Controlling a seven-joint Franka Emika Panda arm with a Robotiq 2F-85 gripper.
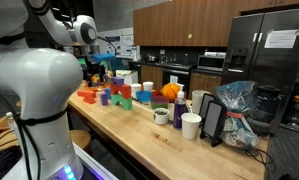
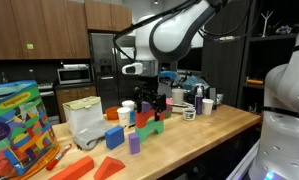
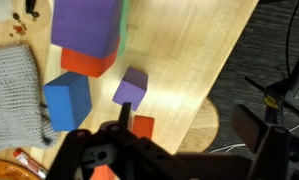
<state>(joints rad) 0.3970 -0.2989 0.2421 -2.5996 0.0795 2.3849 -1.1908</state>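
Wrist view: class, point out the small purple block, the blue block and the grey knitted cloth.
small purple block (image 3: 131, 88), wrist view, on its top face.
blue block (image 3: 67, 100), wrist view, on its top face.
grey knitted cloth (image 3: 11, 90), wrist view, on its middle.

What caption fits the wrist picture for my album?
Open tool above a small purple block and blue block on a wooden table.

Kitchen: wood cabinets (image 1: 179, 22), steel fridge (image 1: 253, 62), microwave (image 2: 74, 73), long butcher-block counter (image 1: 139, 135).
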